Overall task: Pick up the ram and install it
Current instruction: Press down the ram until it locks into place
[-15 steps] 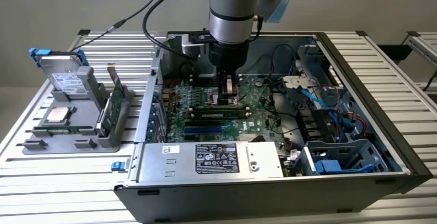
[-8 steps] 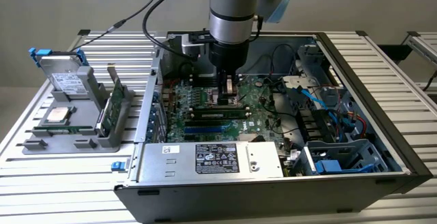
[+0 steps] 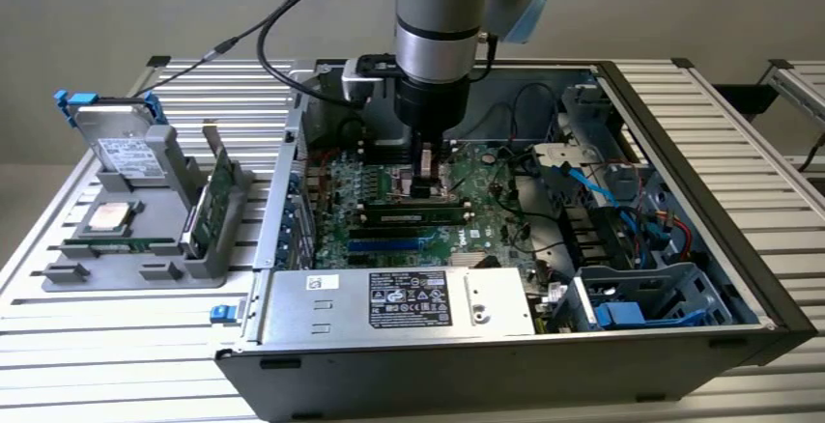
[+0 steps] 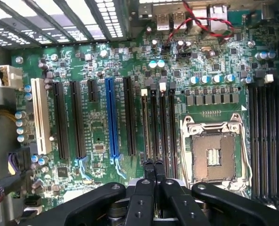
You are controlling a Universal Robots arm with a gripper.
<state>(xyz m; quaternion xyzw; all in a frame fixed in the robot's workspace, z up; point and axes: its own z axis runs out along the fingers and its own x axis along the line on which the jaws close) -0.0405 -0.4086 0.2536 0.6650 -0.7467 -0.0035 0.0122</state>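
Open PC case (image 3: 722, 278) sits on the slatted table (image 3: 103, 346), toward the exterior view's right. Motherboard (image 3: 386, 201) lies flat inside; power supply (image 3: 400, 302) along the case's near edge, drive cage (image 3: 644, 293) in its near right corner. Parts tray (image 3: 129, 273) outside the case's left wall. Gripper (image 3: 430, 174) over the board's middle, beside the CPU socket (image 4: 213, 153).

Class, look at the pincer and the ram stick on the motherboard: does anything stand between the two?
Nothing visible does. The ram stands in a slot on the motherboard, and the pincer hangs close above it with no part between. The loose cables lie off toward the exterior view's right.
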